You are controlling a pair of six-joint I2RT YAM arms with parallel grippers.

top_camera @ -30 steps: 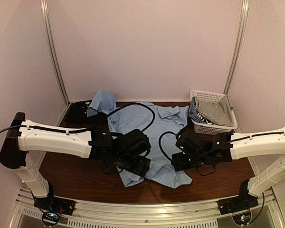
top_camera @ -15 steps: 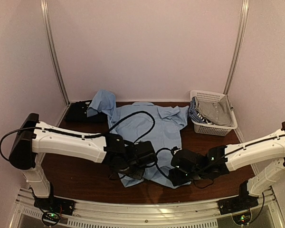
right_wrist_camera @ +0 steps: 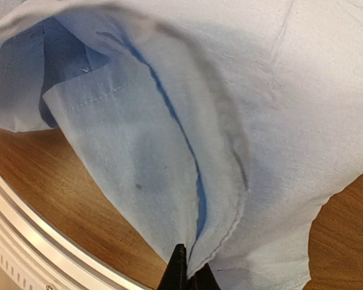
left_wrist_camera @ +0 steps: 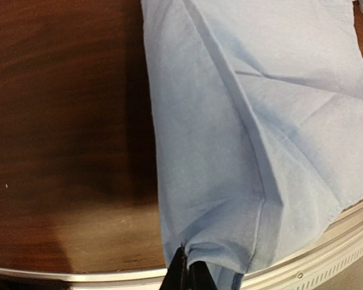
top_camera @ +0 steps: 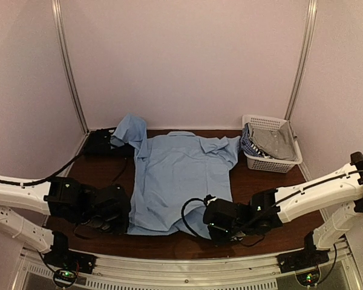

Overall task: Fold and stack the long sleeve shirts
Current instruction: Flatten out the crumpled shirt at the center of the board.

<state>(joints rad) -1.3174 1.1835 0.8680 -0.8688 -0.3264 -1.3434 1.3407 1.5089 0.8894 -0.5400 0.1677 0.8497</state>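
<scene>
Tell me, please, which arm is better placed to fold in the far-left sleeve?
Left, likely: left gripper pinches the light blue cloth shirt nearer that sleeve; right gripper holds the opposite hem corner.

The spread shirt (top_camera: 175,175) lies flat in the middle of the surface (top_camera: 100,178), and its left sleeve (top_camera: 130,130) reaches to the far left corner, where it rests on top of the second shirt (top_camera: 100,145). At the far right corner stands the basket (top_camera: 272,163), just beside the right shoulder of the spread shirt, with some clothes (top_camera: 272,139) inside it. The left claw (left_wrist_camera: 187,275) is at the near left corner of the hem and the right claw (right_wrist_camera: 187,272) at the near right corner, each with the cloth between its fingers, close to the near edge of the surface.
</scene>
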